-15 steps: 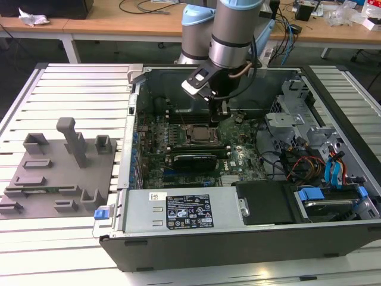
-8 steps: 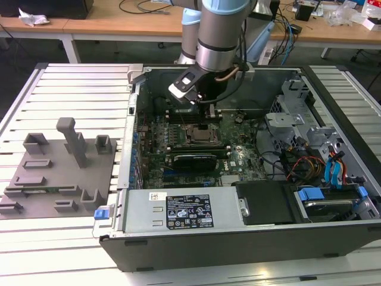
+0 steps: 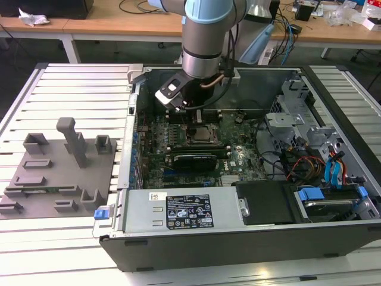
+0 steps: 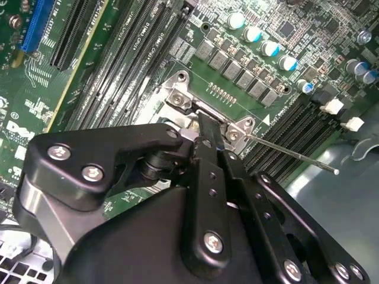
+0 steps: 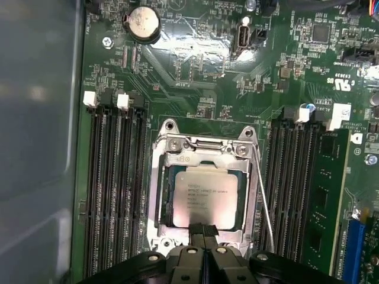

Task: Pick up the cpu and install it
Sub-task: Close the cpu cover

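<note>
cpu (image 5: 204,200) lies flat, silver top up, inside the metal-edged socket frame (image 5: 159,189) on the green motherboard (image 3: 244,156) of the open computer case (image 3: 238,238). going from the exterior view's left: a grey plastic tray (image 3: 56,179) with upright blocks rests on the slatted table (image 3: 71,89), well apart from the case; next comes the case, with the arm reaching down into its far half. the gripper (image 5: 203,232) sits at the chip's edge, and in the first wrist view its fingertips look pressed together, holding nothing. memory slots (image 5: 115,195) flank the socket, and a thin lever rod (image 5: 262,201) runs beside the frame.
</note>
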Action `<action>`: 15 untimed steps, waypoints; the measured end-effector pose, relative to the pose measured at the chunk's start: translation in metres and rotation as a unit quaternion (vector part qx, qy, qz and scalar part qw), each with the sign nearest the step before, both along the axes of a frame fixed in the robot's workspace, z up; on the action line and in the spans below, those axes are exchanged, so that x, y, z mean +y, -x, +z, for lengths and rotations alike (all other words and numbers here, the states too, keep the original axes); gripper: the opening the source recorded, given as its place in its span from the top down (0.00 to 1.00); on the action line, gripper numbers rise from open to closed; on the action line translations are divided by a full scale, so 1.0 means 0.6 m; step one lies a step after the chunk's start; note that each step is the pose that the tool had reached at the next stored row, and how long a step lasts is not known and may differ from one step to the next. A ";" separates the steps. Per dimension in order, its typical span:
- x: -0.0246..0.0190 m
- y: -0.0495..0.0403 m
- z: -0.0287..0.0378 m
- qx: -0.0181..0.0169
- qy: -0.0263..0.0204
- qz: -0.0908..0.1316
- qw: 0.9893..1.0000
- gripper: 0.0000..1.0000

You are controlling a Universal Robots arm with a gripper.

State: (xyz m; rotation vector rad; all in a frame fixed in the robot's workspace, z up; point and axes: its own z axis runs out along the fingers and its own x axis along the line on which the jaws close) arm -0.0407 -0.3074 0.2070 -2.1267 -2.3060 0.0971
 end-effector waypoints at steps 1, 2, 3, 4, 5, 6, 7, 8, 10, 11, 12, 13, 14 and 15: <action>-0.0001 0.000 -0.002 0.000 0.000 0.000 1.000 0.89; -0.0002 0.000 -0.003 0.000 0.000 0.000 1.000 0.89; -0.0002 0.000 -0.004 0.000 0.000 0.000 1.000 0.89; -0.0001 -0.001 -0.005 0.000 0.000 0.000 1.000 0.89; -0.0001 -0.002 -0.005 0.000 0.000 0.000 1.000 0.89; 0.0002 -0.003 -0.006 0.000 0.000 0.000 1.000 0.89; 0.0000 -0.005 -0.006 0.000 0.000 0.000 1.000 0.89; -0.0001 -0.006 -0.005 0.000 0.000 0.000 1.000 0.89; 0.0002 -0.007 0.006 0.000 0.000 0.000 1.000 0.89; 0.0003 -0.006 0.018 0.000 0.001 0.000 1.000 0.89; 0.0003 -0.006 0.022 0.000 0.001 0.000 1.000 0.89; 0.0003 -0.006 0.028 0.000 0.001 0.000 1.000 0.89; 0.0004 -0.008 0.030 0.000 0.001 0.000 1.000 0.89; 0.0004 -0.014 0.031 0.000 0.000 0.000 1.000 0.89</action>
